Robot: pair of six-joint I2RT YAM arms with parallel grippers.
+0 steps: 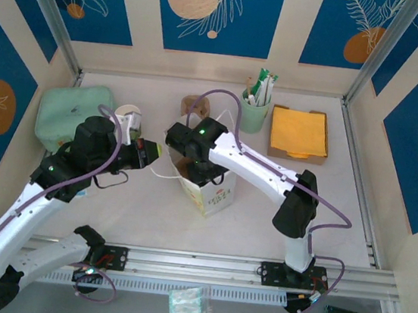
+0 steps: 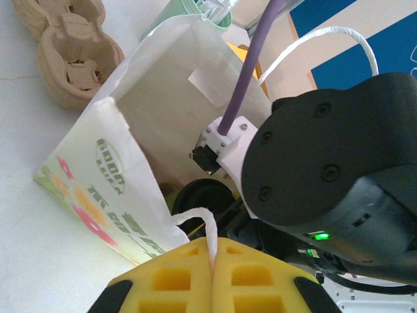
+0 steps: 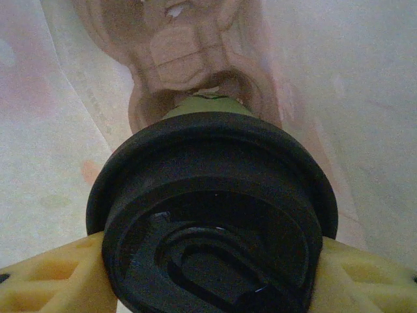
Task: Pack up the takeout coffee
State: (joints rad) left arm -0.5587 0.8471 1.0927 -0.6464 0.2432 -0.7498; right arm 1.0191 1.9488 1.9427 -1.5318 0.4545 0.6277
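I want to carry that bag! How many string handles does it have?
2. One string handle is pinched in the left gripper at the paper bag's near rim. The other handle loops free above the far side. No more seem hidden.

**A robot lab cell dressed as a coffee counter**

Two robot arms (image 1: 261,170) are bolted to an aluminium rail (image 1: 211,262) at a white worktop (image 1: 339,218). Metal posts (image 1: 49,11) and printed blue-and-cream panels (image 1: 219,13) box it in. The props are café stock: takeout coffee (image 3: 215,215), paper bag (image 1: 215,195), cardboard cup carrier (image 2: 71,52), napkins (image 1: 299,131).
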